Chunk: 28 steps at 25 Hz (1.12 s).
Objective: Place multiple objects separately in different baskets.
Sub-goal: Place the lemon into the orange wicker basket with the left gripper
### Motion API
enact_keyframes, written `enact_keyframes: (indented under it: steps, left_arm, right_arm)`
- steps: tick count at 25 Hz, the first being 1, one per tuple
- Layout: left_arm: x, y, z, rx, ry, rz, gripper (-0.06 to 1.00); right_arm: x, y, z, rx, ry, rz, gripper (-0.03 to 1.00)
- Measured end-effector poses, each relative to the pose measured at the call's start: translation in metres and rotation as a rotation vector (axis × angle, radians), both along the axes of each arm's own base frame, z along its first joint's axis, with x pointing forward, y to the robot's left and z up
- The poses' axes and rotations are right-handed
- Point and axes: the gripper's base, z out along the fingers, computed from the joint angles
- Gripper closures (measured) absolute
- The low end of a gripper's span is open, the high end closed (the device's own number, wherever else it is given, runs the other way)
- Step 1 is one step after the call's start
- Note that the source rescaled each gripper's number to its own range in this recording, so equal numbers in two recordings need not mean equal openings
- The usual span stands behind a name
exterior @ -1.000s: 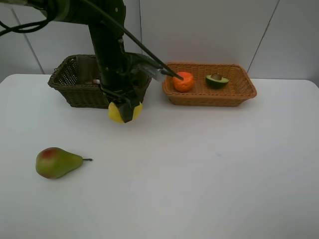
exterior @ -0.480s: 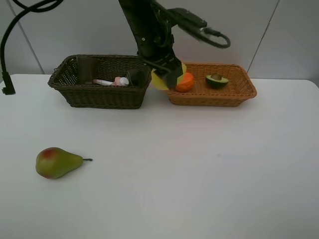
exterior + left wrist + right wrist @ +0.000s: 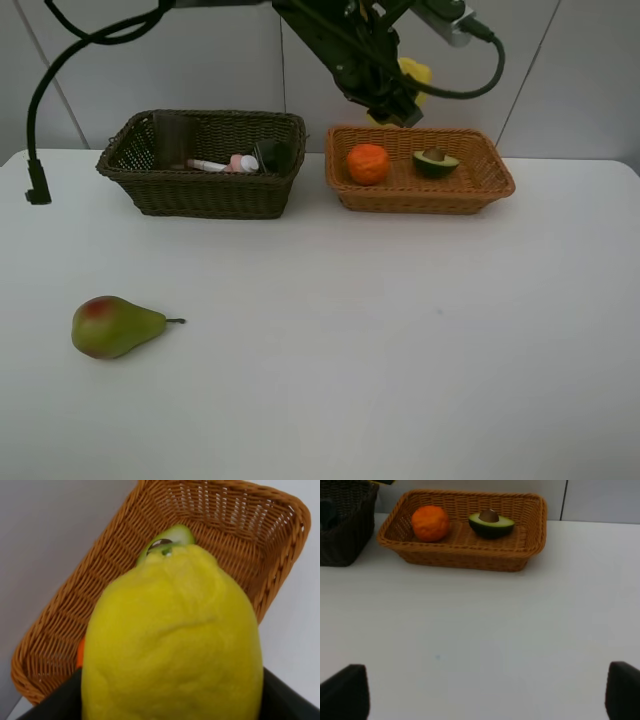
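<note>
A white tabletop [image 3: 400, 330] before pale wall panels is shown, with two woven baskets set side by side along its far edge. A yellow lemon [image 3: 172, 640] is held in the left hand [image 3: 400, 95], raised above the back rim of the lighter orange-tan basket [image 3: 490, 185]; the hand is closed around the fruit, its dark fingers seen at either side of it in the left wrist view. Inside that basket an orange [image 3: 367, 164] is seen at the end nearer the other basket, and an avocado half [image 3: 436, 162] lies near the middle, cut face and pit turned up, apart from the orange. In the dark brown basket [image 3: 200, 190] a white marker [image 3: 205, 165], a pink bottle [image 3: 240, 163] and a dark pump bottle [image 3: 272, 155] are gathered; other contents cannot be told. A green-red pear [image 3: 112, 327] is left on its side on the near left of the tabletop, well apart from both baskets. The right hand [image 3: 485, 700] is held wide apart and empty above bare tabletop.
</note>
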Motion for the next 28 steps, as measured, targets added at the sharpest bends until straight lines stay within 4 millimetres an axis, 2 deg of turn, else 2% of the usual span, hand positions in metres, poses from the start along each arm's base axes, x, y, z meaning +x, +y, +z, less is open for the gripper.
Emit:
enact_keyframes:
  steps: [5, 12, 20, 28]
  left_arm:
    - [0.011, -0.009, -0.031, -0.018, -0.027, 0.011, 0.18]
    - [0.022, -0.019, -0.062, -0.062, -0.087, 0.024, 0.18]
    - [0.032, -0.025, -0.083, -0.123, -0.167, 0.041, 0.18]
    - [0.034, -0.026, -0.102, -0.121, -0.167, 0.045, 0.18]
  right_arm:
    - [0.0, 0.0, 0.0, 0.0, 0.0, 0.0, -0.03]
    - [0.0, 0.0, 0.0, 0.0, 0.0, 0.0, -0.03]
    - [0.0, 0.0, 0.0, 0.0, 0.0, 0.0, -0.03]
    - [0.0, 0.0, 0.0, 0.0, 0.0, 0.0, -0.03]
